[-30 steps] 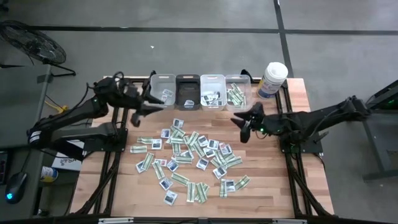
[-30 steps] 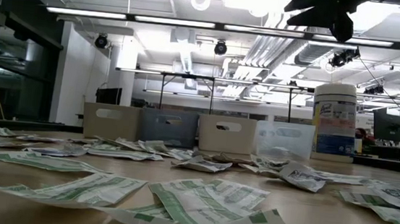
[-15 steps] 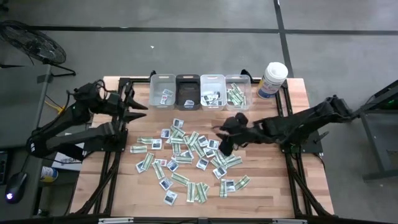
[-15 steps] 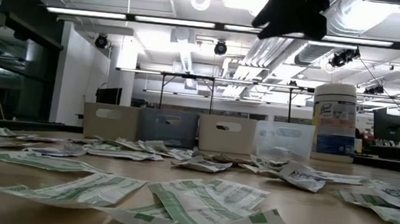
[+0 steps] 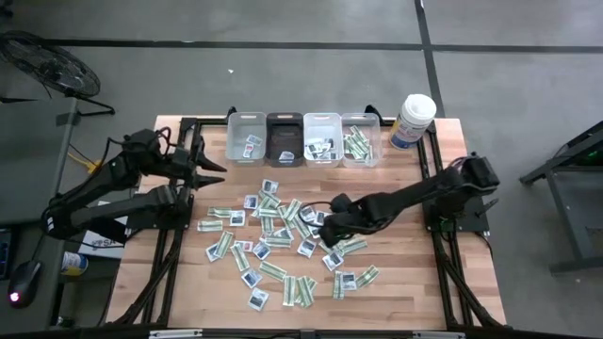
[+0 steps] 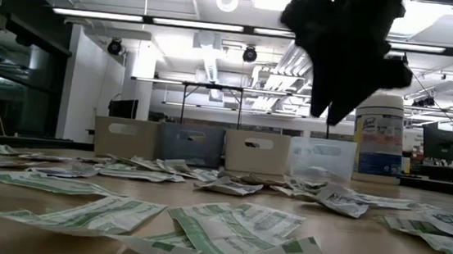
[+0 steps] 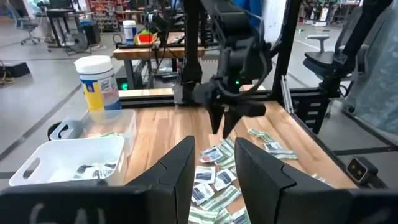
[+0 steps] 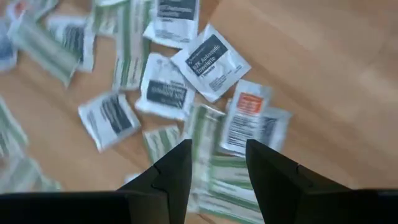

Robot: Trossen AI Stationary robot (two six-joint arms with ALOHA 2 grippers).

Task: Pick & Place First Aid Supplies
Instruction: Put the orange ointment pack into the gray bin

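Right gripper (image 5: 330, 221), fingers parted and empty, hangs over the packets (image 5: 283, 235) mid-frame, apparently lining up a pick. Left gripper (image 5: 209, 168), fingers narrowly apart and empty, waits upper left beside the bins (image 5: 247, 121).

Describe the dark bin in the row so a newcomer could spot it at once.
Start at the wooden table and look to its far edge, where four small bins stand side by side next to a white canister with a blue label. The dark bin is second from the left; its three neighbours are clear or pale.
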